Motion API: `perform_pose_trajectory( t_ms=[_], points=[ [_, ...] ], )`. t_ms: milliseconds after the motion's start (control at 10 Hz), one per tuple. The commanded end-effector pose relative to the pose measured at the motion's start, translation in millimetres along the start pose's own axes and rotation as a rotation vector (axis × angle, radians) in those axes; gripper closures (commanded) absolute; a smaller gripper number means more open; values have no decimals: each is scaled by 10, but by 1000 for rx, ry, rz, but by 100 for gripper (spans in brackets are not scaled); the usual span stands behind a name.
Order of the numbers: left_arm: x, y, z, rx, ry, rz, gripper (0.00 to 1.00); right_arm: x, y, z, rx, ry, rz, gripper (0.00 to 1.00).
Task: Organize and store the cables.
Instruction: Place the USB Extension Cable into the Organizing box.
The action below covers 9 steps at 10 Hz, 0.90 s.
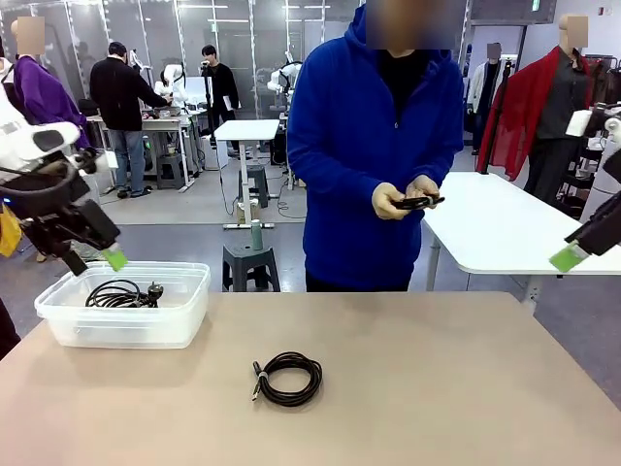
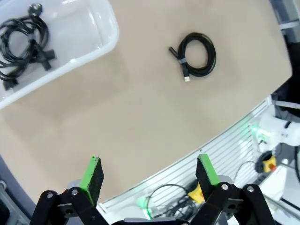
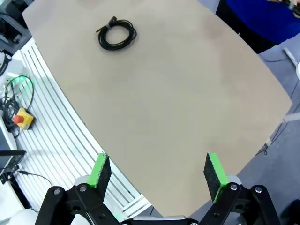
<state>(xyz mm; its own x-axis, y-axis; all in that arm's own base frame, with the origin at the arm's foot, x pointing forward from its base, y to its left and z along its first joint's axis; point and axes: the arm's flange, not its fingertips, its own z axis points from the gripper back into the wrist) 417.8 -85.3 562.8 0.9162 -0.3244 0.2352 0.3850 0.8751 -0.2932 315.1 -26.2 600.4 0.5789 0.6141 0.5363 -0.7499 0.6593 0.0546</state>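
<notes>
A coiled black cable lies on the tan table near its middle, also seen as the coil in the left wrist view and the coil in the right wrist view. Another cable bundle with chunky plugs rests inside the clear plastic bin, the same bundle in the bin. The person in a blue hoodie holds a third black cable in both hands. My left gripper hangs open high above the table by the bin. My right gripper is open, raised off the table's right side.
The table's near edge borders a white slatted base with a red stop button. A white table stands behind on the right, a stool behind the middle.
</notes>
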Motion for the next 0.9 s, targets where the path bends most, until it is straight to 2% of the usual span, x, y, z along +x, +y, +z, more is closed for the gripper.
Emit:
perform_pose_trajectory(
  t_ms=[0,100,200,500,600,700,800],
  points=[
    [106,-148,-156,-61,41,58,0,-188,-68,-9,-33,-56,6,0],
    [140,-243,-317,-84,118,32,0,-272,-64,19,-43,-83,-12,0],
    [202,-271,-426,-93,127,29,0,-341,-80,39,-62,-94,-41,0],
    [306,-419,-673,-91,121,22,0,-431,-140,-48,-39,-26,-92,0],
    [288,-439,-715,-87,160,-29,0,-467,-145,-115,-44,9,-53,0],
    [213,-345,-680,-73,139,13,0,-385,-130,22,-37,-63,-71,0],
    [213,-345,-680,-73,139,13,0,-385,-130,22,-37,-63,-71,0]
  ],
)
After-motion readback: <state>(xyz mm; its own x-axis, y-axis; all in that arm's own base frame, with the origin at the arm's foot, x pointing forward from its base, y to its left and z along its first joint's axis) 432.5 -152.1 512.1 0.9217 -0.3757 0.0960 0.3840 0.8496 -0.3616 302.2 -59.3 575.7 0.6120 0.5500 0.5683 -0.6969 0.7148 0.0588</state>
